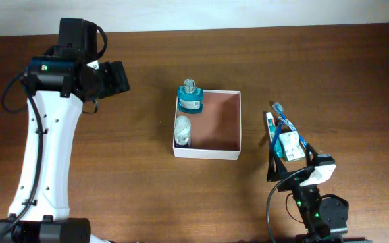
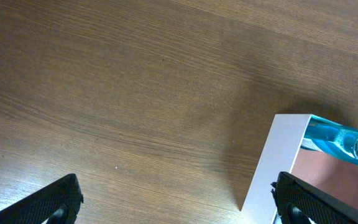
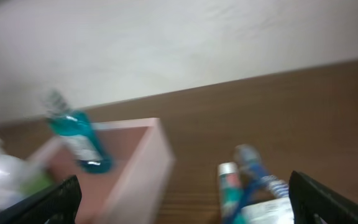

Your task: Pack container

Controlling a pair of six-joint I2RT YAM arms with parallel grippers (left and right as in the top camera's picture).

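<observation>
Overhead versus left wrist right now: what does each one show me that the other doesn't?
Only overhead: a clear bottle inside the container against its left wall, plus a blue toothbrush, a toothpaste tube and a small packet on the table to the container's right. Only left wrist: a close look at the left gripper, its fingertips spread wide above bare wood. Both: a corner of the white-walled container, the teal bottle at that corner, and the brown wooden table.

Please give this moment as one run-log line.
left tool: open; right tool: open; container: teal bottle, clear bottle inside; toothbrush outside
</observation>
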